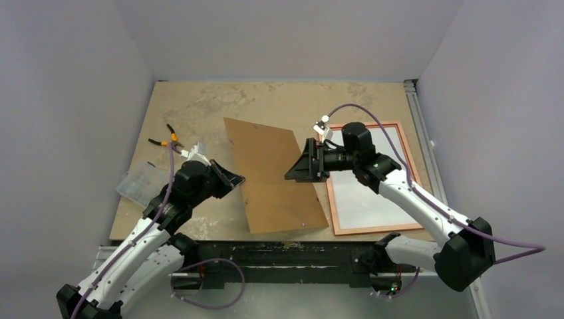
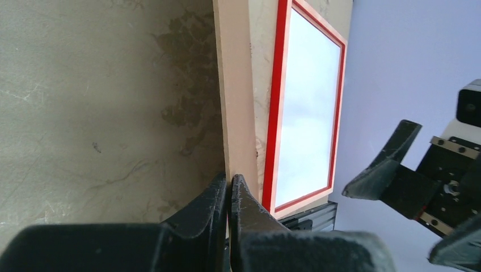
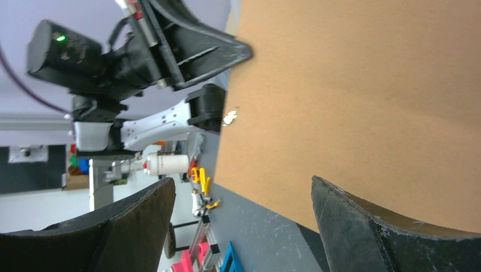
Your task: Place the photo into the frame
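Above the tabletop [image 1: 199,106] is a large brown backing board [image 1: 273,179] in the middle of the top view. It is hanging askew there, and its lower right corner is reaching the left rail of the frame [image 1: 379,230]. The frame is lying flat at the right side of that view, with its red face up in the left wrist view. The photo is not showing clearly: the pale rectangle inside the frame may be its white back or only glare on the pane, and I cannot tell which.

The left end effector [image 1: 233,178] is clenched and appears to be pinching the left edge of the board. The right end effector [image 1: 300,163] is released, its jaws standing wide just beside the board's right edge and grasping nothing.

The main danger, in my judgement, is coming from this single thin pinch. The board is wide, so it may be turning around the grip or slipping out, and its free corner could be pushing the frame out of its place. The wide right jaws could also be knocking the board's edge. If the board is going over the frame while no photo is inside, the task is failing. The pliers [image 1: 166,138] and the clear box [image 1: 138,183] at the left are lying near the left arm and could be swept.
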Robot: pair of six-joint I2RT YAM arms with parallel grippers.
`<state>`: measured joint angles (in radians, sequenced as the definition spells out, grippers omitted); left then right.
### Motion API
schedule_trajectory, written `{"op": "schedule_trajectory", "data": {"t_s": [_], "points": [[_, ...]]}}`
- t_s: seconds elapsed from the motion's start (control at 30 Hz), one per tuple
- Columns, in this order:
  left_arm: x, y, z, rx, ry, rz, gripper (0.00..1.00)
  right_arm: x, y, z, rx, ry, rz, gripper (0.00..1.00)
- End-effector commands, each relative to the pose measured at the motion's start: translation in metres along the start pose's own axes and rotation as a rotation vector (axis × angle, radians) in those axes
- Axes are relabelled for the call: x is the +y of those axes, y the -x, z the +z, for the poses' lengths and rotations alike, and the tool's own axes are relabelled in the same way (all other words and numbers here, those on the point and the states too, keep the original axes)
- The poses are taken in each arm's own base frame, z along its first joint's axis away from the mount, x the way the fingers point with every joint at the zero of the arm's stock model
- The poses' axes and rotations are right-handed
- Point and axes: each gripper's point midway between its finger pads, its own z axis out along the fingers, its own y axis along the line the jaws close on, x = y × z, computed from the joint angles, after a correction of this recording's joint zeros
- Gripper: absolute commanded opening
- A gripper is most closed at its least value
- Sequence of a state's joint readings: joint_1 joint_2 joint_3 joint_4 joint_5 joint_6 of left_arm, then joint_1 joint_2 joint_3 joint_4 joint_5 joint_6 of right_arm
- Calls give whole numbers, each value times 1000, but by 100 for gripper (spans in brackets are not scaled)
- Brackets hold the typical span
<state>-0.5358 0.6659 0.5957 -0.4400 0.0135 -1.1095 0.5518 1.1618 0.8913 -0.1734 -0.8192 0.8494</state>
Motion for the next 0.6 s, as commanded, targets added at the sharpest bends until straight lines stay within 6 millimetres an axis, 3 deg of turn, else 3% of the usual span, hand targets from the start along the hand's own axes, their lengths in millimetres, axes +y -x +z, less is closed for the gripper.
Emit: {"op": "schedule_trajectory", "data": {"t_s": [0.0, 0.2, 0.37, 0.57], "points": [[-23, 21, -13, -90, -75, 10, 0, -19, 6, 0, -24, -122, -30, 88], [-56, 37, -49, -142, -193, 15, 0, -65, 22, -22, -84, -355, -37, 90], [-91, 44, -82, -152, -333, 26, 0, -85, 24, -31, -79, -265, 41, 90], [-121, 46, -108, -143, -463, 20, 0, -87, 15, -21, -13, -118, 66, 89]]}}
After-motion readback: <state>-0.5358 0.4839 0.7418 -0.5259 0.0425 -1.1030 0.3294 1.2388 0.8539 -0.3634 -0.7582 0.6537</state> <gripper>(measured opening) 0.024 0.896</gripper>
